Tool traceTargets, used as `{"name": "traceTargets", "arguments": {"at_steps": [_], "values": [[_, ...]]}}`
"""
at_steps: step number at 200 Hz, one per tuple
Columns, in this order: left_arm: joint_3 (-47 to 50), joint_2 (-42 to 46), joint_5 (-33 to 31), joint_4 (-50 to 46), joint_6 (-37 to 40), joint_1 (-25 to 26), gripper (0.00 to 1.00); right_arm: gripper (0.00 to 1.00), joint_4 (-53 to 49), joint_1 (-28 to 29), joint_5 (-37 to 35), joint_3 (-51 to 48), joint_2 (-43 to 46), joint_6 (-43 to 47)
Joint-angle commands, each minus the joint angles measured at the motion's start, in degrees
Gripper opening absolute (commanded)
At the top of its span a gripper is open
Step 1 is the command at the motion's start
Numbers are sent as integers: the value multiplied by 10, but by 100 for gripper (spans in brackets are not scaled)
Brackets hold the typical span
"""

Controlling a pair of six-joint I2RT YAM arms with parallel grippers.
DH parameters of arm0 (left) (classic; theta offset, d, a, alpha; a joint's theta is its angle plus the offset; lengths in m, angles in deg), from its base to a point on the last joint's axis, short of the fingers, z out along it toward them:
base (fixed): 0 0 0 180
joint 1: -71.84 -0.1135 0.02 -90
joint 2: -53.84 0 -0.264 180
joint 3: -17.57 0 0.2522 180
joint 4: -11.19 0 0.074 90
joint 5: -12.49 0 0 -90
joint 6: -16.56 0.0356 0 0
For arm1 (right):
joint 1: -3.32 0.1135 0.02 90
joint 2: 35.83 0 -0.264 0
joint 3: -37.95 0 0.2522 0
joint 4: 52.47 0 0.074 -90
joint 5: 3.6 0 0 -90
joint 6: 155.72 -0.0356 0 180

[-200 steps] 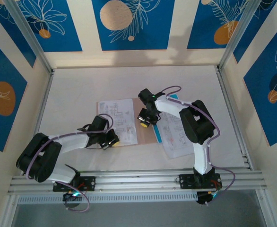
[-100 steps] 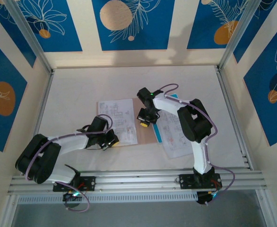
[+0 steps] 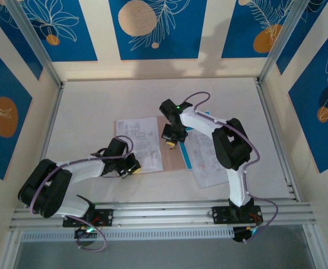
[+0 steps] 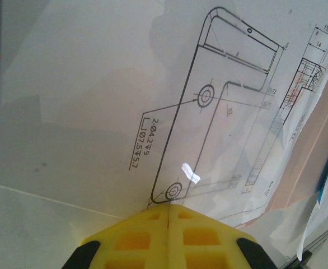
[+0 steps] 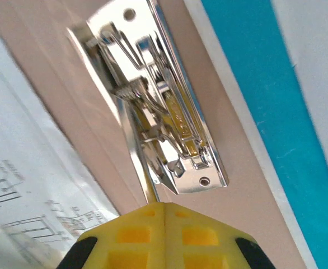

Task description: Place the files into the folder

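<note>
Clip-opening step: clenched right end effector (image 5: 163, 204) sits at the shiny metal spring clip (image 5: 158, 106) of the open pinkish-tan card folder (image 3: 174, 159) mid-worktop (image 3: 97, 101). The clenched left end effector (image 4: 168, 207) rests on a white printed drawing sheet (image 3: 139, 137). Next, likely lever the clip up

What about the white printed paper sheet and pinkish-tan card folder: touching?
Touching. Left wrist view: the white printed paper sheet lies overlapping the pinkish-tan card folder along its edge.

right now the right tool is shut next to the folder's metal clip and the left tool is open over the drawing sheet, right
No. The left tool is shut, not open: the left wrist view shows its yellow fingers pressed together over the drawing sheet. The right tool is shut next to the folder's metal clip, as you said.
</note>
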Motion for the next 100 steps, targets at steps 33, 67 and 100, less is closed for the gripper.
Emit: {"name": "traceTargets", "arguments": {"at_steps": [33, 67, 100], "values": [[28, -20, -27, -107, -3, -3, 0, 2, 2, 4, -41, 0, 47, -32], [20, -23, -26, -112, 4, -3, 0, 31, 48, 9, -36, -45, 83, -55], [12, -24, -26, -120, 13, -3, 0, 65, 105, -1, 4, -104, 123, -106]]}}
